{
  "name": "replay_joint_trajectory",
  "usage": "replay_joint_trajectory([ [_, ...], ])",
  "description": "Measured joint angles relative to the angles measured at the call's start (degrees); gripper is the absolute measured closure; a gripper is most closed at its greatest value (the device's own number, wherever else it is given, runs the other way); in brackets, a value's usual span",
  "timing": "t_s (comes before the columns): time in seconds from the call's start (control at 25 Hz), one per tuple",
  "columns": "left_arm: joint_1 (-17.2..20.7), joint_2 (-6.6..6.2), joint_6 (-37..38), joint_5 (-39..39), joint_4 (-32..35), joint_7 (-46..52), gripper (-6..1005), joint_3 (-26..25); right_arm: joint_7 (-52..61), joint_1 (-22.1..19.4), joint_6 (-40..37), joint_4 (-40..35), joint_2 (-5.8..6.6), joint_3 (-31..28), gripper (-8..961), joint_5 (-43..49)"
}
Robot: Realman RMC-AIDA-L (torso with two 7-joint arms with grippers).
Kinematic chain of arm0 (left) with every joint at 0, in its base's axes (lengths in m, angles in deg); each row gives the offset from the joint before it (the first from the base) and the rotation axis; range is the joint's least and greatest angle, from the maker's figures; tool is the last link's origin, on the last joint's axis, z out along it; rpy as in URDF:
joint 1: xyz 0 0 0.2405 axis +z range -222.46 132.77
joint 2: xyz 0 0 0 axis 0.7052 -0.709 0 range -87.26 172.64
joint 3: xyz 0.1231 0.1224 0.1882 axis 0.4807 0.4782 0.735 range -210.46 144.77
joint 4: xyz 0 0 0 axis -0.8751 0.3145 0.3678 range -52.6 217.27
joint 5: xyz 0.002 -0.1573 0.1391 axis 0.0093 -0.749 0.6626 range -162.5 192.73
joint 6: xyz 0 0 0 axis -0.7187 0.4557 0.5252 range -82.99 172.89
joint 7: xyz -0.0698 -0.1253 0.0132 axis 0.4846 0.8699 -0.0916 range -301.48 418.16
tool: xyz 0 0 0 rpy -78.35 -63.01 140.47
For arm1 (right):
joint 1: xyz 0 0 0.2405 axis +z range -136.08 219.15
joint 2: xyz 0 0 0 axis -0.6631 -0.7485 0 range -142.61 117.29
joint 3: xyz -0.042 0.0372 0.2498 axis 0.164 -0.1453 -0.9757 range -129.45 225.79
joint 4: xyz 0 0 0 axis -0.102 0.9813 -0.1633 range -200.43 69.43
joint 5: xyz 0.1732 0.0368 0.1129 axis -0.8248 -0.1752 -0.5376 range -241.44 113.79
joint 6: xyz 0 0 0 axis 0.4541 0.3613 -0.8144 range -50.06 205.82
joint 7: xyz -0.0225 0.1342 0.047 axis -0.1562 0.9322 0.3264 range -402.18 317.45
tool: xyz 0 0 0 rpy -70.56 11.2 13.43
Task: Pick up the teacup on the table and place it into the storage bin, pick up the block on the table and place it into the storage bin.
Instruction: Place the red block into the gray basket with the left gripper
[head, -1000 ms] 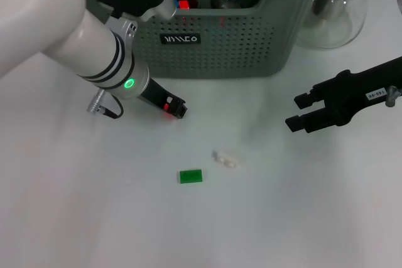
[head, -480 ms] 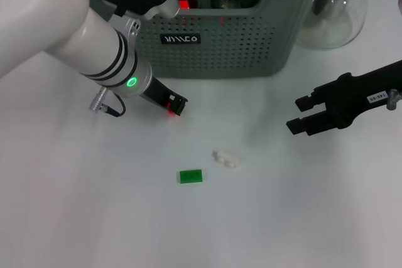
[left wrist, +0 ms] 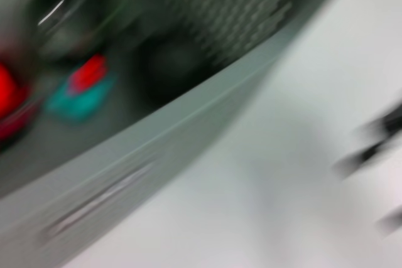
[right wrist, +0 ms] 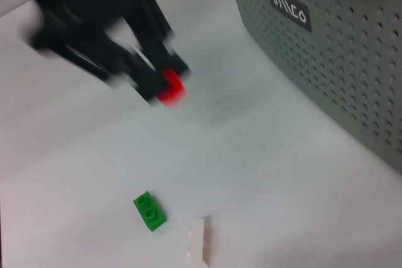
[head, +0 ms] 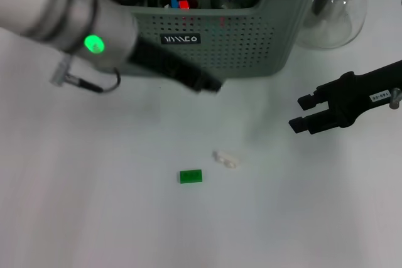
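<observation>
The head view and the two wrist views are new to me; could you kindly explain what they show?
This is a two-armed robot. The head view looks down at a white table from the robot's head; the other two pictures come from cameras on its wrists. The left end effector hangs in front of the grey-green storage bin and, in the right wrist view, grips a small red block. The right end effector hovers open and empty at the right. A green block and a small white piece lie on the table. A glass pitcher stands beside the bin.
</observation>
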Motion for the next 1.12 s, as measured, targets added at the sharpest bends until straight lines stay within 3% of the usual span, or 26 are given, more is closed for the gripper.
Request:
replay_joint_trajectory([
  [0.16,-1.12,-0.44,4.30,-14.68,3.09,-6.82,750,-10.92,0.01,-0.03,0.02,-0.03,0.00,-0.02,293,-0.01],
  [0.32,-4.96,-1.09,0.76,-16.85,1.74,-11.29,735,-18.76,0.30,0.06,0.01,-0.03,0.01,-0.03,293,0.07],
  [0.48,-9.57,-3.16,-8.43,-11.94,-4.88,-11.99,719,-18.89,0.54,0.22,0.02,0.00,0.08,-0.03,293,0.09],
  [0.8,-22.23,-4.79,-23.54,3.29,-26.08,-8.92,688,-18.46,1.26,0.82,0.58,-0.01,0.10,-0.02,293,0.10],
  [1.0,-28.30,-5.27,-31.28,12.83,-37.86,-4.64,668,-18.46,1.26,1.25,0.76,-0.19,0.02,-0.02,293,0.10],
  [1.12,-29.82,-4.96,-35.31,17.22,-41.36,-2.41,656,-18.48,1.21,1.37,0.83,-0.38,-0.08,-0.02,293,0.07],
])
